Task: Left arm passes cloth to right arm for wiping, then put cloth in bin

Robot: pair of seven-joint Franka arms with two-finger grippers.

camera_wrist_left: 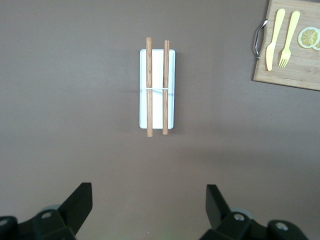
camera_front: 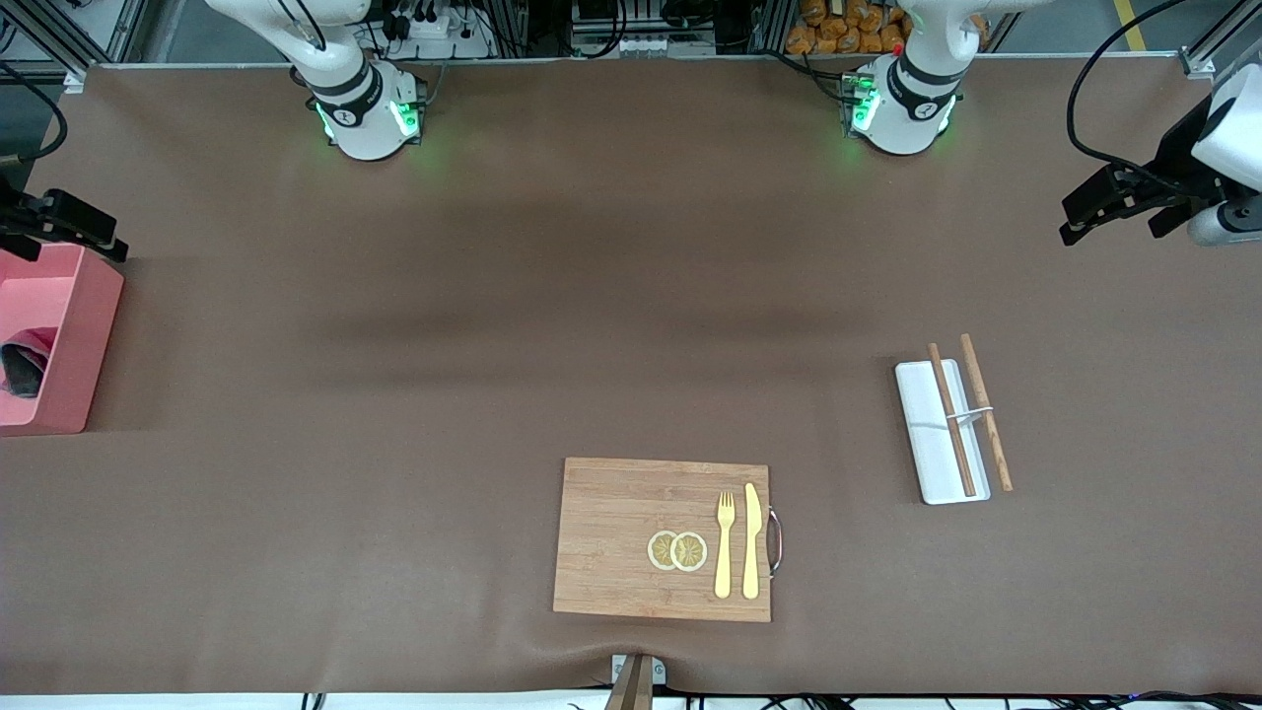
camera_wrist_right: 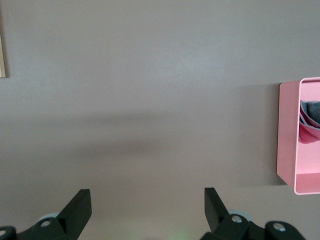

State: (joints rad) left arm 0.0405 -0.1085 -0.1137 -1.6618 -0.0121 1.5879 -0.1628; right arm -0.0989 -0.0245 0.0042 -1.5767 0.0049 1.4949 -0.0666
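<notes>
The cloth [camera_front: 28,355] lies inside the bin [camera_front: 84,335] at the right arm's end of the surface. The right gripper [camera_wrist_right: 147,210] hangs over bare surface beside the bin, jaws apart and empty. The left gripper [camera_wrist_left: 149,210], jaws apart too, hovers near the white tray [camera_wrist_left: 157,90].

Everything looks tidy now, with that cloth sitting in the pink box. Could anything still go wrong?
Little, probably. The cloth lies in the bin, which sits at the table's very edge; a bump from the right end effector, open high over the table beside it, might shove it off. The left end effector hangs open over bare table near the chopsticks, which could roll off the tray.
</notes>
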